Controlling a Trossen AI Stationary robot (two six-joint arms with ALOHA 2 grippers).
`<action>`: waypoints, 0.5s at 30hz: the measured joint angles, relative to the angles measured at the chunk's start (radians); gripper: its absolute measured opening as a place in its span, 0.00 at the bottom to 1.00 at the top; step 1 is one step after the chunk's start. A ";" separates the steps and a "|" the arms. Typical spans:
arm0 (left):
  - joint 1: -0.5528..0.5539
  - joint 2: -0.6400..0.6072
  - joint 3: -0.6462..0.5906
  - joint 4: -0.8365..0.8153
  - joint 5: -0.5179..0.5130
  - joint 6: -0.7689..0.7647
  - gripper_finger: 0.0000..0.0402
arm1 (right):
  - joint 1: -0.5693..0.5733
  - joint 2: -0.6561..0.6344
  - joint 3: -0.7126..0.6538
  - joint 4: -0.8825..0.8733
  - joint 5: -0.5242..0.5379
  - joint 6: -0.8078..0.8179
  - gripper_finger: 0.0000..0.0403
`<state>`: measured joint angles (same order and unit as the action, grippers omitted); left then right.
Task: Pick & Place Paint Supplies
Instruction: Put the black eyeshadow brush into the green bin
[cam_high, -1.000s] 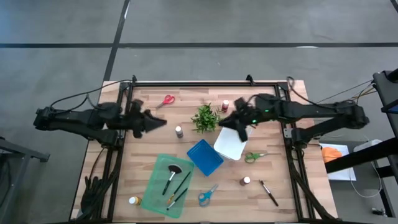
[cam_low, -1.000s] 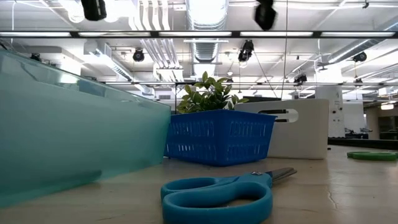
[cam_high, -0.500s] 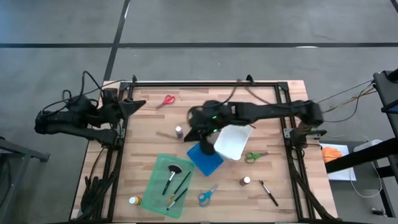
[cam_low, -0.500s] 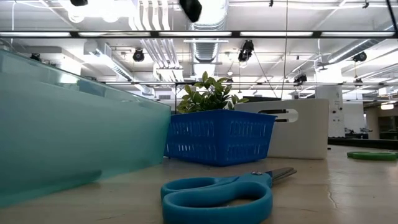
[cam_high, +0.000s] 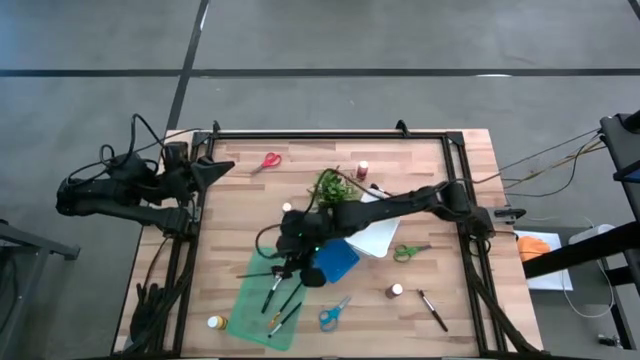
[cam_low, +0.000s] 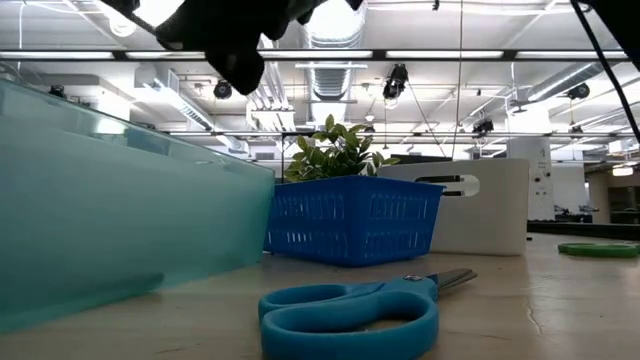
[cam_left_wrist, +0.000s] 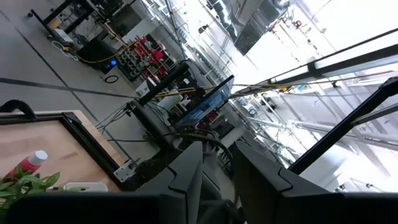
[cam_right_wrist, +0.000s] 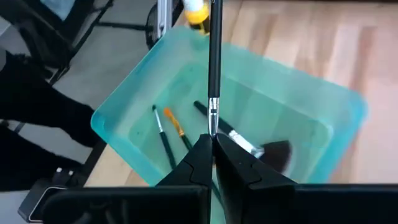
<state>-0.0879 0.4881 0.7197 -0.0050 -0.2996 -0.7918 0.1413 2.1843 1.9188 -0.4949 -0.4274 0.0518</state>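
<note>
My right gripper (cam_high: 293, 266) is stretched across the table over the green tray (cam_high: 250, 308) and is shut on a thin dark-handled brush (cam_right_wrist: 214, 56). In the right wrist view the tray (cam_right_wrist: 124, 106) lies below it. The tray holds two thin brushes (cam_right_wrist: 163, 142) and a broad black-bristled brush (cam_right_wrist: 267, 150), all flat on its floor. Only the dark underside of the right gripper (cam_low: 235, 45) shows at the top of the low view. My left gripper (cam_high: 216, 168) is part open and waits at the table's left edge. My right gripper pinches the thin brush between its two fingertips at the silver ferrule (cam_right_wrist: 212, 121). The dark handle sticks out past the fingertips. The fingers slant down from above, coming from the table's right. The brush is lifted clear above the tray.
A blue basket (cam_high: 338, 258), a white container (cam_high: 378, 232) and a leafy plant (cam_high: 334, 186) lie under the right arm. Around them are red scissors (cam_high: 266, 162), green scissors (cam_high: 408, 251), blue scissors (cam_high: 333, 313), small bottles (cam_high: 396, 291) (cam_high: 213, 322) (cam_high: 362, 170) and a loose brush (cam_high: 432, 310).
My right gripper has swung from beside the plant and white container toward the table's left and near edges. It now stands over the green tray, lower than before. My left gripper drew back from over the table to the left edge and has since kept still.
</note>
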 joint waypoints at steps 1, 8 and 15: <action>0.000 0.000 0.000 0.000 0.000 0.003 0.25 | 0.008 0.017 0.023 -0.019 0.000 0.000 0.02; 0.000 0.000 0.000 -0.010 0.000 0.015 0.25 | 0.024 0.121 0.138 -0.138 -0.064 0.024 0.02; 0.000 0.000 0.000 -0.016 0.000 0.030 0.25 | 0.025 0.156 0.171 -0.164 -0.215 0.055 0.02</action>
<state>-0.0875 0.4881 0.7193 -0.0208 -0.2996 -0.7616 0.1663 2.3403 2.0903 -0.6588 -0.6424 0.1067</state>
